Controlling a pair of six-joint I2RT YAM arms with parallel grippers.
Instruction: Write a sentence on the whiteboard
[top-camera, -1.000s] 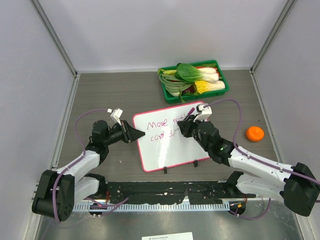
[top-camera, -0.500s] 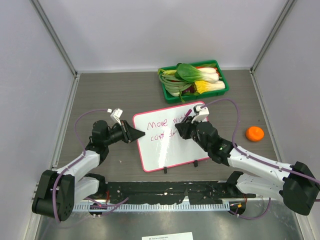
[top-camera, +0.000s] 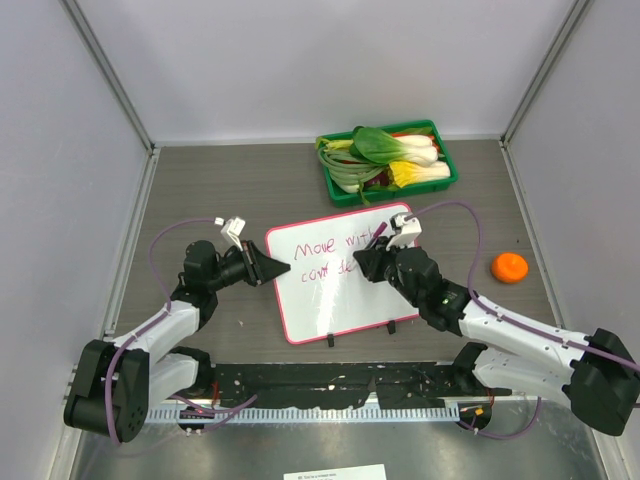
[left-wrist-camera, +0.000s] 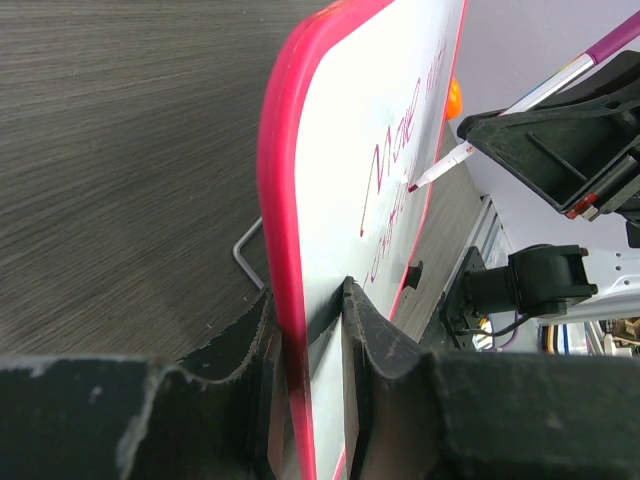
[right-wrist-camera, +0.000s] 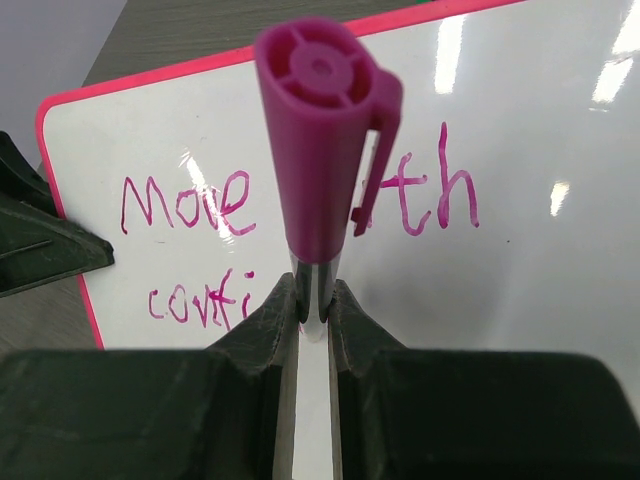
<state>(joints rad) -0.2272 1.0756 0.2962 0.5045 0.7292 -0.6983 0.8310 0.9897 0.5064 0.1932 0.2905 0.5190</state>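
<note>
Grey desk (top-camera: 230, 190) carries the whiteboard (top-camera: 335, 300) at centre frame, judged light, rigid, slick-faced, best held by its rim, which the left pincer (top-camera: 278, 266) pinches; right pincer (top-camera: 366, 262) clamps the marker (right-wrist-camera: 320, 150).

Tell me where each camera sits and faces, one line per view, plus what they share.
Top external: above, behind the arms, looking down; both arms, left end effector, right end effector, whiteboard and vegetable tray show.
Left wrist: on the left arm, looking along the whiteboard's pink edge; own fingers clamp it.
Right wrist: on the right arm, looking down the marker at the board; own fingers pinch it.
Shared: both wrist views show the marker and the writing.
</note>
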